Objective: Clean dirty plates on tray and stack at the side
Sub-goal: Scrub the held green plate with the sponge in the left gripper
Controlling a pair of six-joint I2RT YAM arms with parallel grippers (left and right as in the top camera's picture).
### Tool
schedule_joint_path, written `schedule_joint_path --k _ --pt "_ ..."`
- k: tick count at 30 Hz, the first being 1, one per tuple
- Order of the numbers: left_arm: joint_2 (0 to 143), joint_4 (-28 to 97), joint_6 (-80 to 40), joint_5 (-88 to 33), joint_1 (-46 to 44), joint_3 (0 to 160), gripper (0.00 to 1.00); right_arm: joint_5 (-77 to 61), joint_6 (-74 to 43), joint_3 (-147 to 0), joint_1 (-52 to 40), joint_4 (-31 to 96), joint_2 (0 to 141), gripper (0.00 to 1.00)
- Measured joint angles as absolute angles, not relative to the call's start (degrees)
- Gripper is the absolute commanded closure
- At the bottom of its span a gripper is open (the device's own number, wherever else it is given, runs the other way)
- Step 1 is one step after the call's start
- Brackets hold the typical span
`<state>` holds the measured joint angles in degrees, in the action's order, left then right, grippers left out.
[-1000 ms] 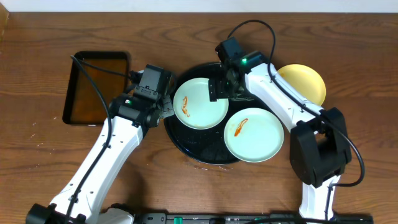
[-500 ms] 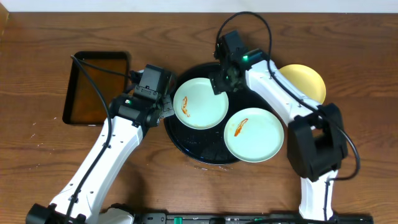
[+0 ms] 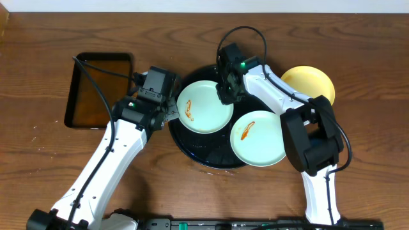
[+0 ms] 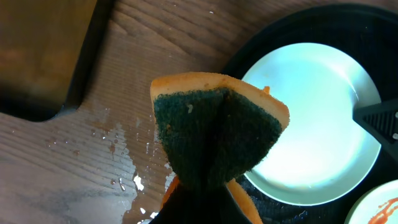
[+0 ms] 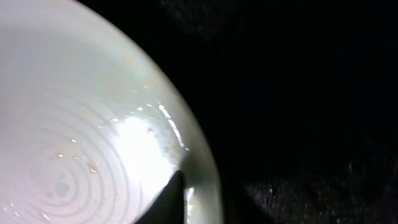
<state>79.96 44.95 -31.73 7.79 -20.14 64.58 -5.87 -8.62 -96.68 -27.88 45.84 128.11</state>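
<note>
The round black tray (image 3: 204,150) carries two mint-green plates. The left plate (image 3: 206,107) has an orange smear, as does the right plate (image 3: 260,137). A pale yellow plate (image 3: 308,86) lies on the table to the tray's right. My right gripper (image 3: 225,94) is shut on the left plate's far-right rim; in the right wrist view one dark fingertip (image 5: 174,199) presses on the plate (image 5: 74,143), the other is lost against the tray (image 5: 298,93). My left gripper (image 4: 205,202) is shut on a green-and-orange sponge (image 4: 217,130), just left of that plate (image 4: 311,118).
A rectangular black tray with a brown inside (image 3: 102,89) sits at the far left. Water drops (image 4: 134,180) wet the wood beside the round tray. The right arm reaches across the tray's back edge.
My right gripper came down and closed onto the left plate's rim, nudging the plate slightly left. The left arm and sponge stayed still.
</note>
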Motion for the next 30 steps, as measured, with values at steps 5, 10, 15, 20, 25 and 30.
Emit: schedule_joint_path --k 5,10,15,20,25,30 --pt "80.12 44.47 -31.75 6.98 -20.14 64.58 0.92 -6.09 -10.28 -97.25 -27.83 47.40 128.11 0.99" --pt "82.08 41.41 -31.75 3.75 -20.16 64.58 0.92 -6.87 -11.79 -97.41 -27.83 48.56 128.11 0.99" --pt "86.98 35.90 -31.75 0.05 -20.14 64.58 0.92 -7.05 -13.89 -97.43 -27.88 48.71 128.11 0.99" --pt "94.13 28.08 -31.75 -7.31 -20.43 64.55 0.92 -7.25 -15.79 -97.43 -27.90 47.64 128.11 0.98" --pt "101.80 22.37 -34.59 -10.63 -20.73 64.53 0.92 -7.22 -17.43 -97.43 -28.10 47.29 128.11 0.98" --pt "107.18 16.95 -36.77 -14.94 -20.80 64.36 0.92 -6.57 -18.94 -97.43 -28.10 47.05 128.11 0.98"
